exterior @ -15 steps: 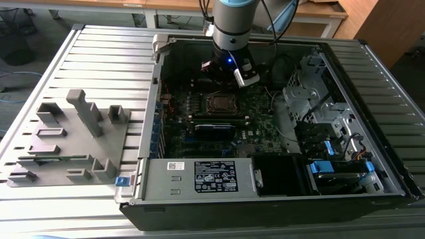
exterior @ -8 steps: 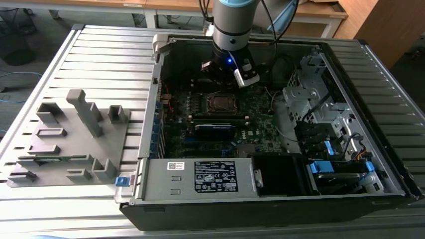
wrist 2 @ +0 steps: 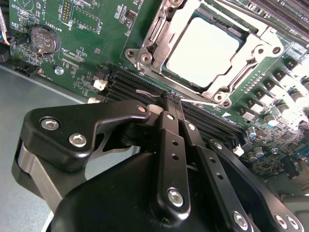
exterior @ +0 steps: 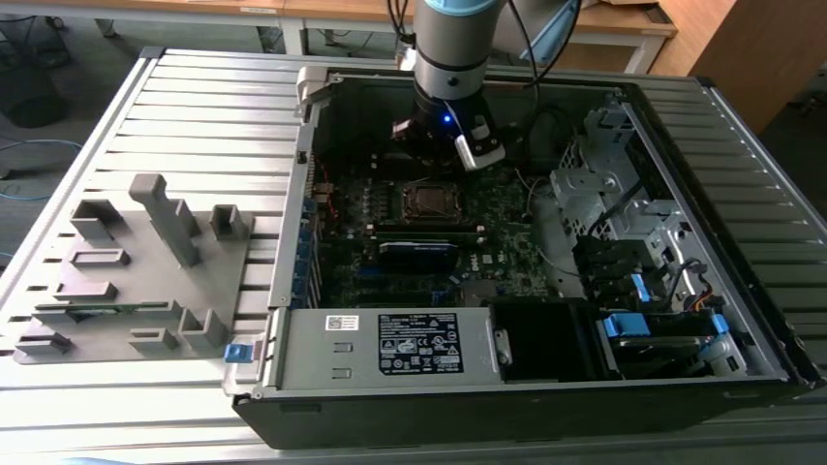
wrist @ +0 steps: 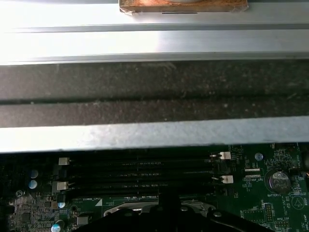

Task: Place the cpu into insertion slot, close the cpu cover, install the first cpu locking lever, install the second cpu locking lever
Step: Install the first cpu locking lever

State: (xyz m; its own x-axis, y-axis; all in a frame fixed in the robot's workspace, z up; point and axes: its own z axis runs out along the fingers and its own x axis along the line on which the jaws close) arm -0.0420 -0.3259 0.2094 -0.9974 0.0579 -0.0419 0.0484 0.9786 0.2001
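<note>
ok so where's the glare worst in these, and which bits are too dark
second wrist view: glare whitens the chip, while the claw in front is near-black; first wrist view: the metal rails shine bright and the circuit board sits dim; exterior view: the slatted table is brightest on the left, the inside of the computer case is shaded

Grey arm (exterior: 452,48), blue ring (exterior: 455,6), black fingers (wrist 2: 169,145), silver screws (wrist 2: 175,195)
</note>
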